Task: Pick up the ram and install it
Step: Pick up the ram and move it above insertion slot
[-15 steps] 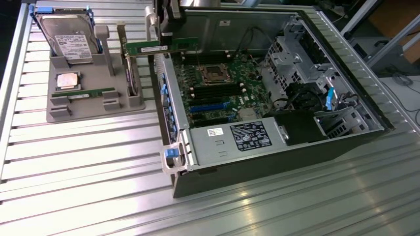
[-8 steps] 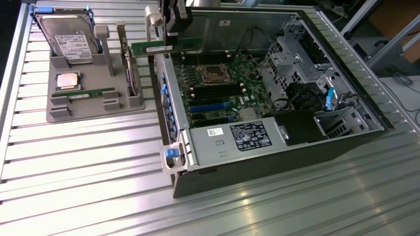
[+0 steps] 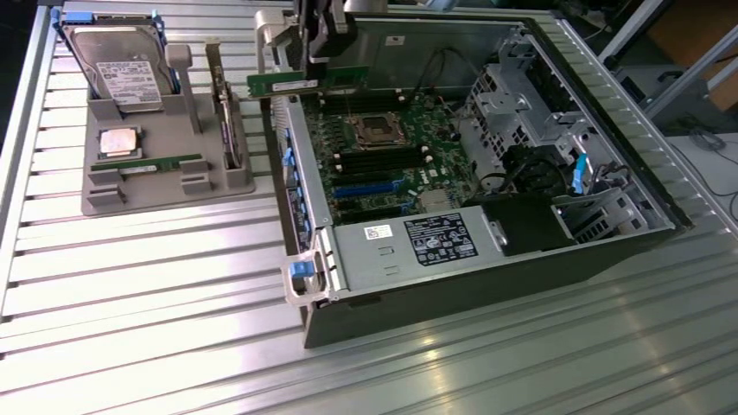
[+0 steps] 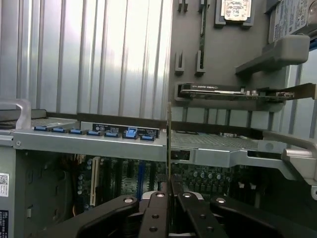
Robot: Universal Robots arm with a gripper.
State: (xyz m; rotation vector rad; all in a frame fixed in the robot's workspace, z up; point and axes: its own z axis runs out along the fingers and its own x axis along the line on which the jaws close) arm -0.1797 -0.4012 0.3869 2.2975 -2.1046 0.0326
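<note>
Ribbed metal table [image 3: 173, 328], open case [image 3: 461, 298], and my claw [image 3: 323, 67] at 12 o'clock with the ram [image 3: 276, 85] in it.

My arm and most of the claw are cut off at the top of the exterior view. The dark finger ends that do show are pinched tight on the ram's upper edge. The stick hangs level over the case's rim, at about 11 o'clock from the motherboard [image 3: 381, 164]. I cannot tell how high it hangs above the board, and the slots there are too dark to read. From the wrist, the ram [image 4: 169, 144] is edge-on, a thin line with chips and sticker unreadable, and its held end is buried between my fingers [image 4: 157, 213], which press it from both sides. A second stick [image 3: 150, 165] lies on the grey tray [image 3: 138, 197] at 9 o'clock, well apart.
</note>
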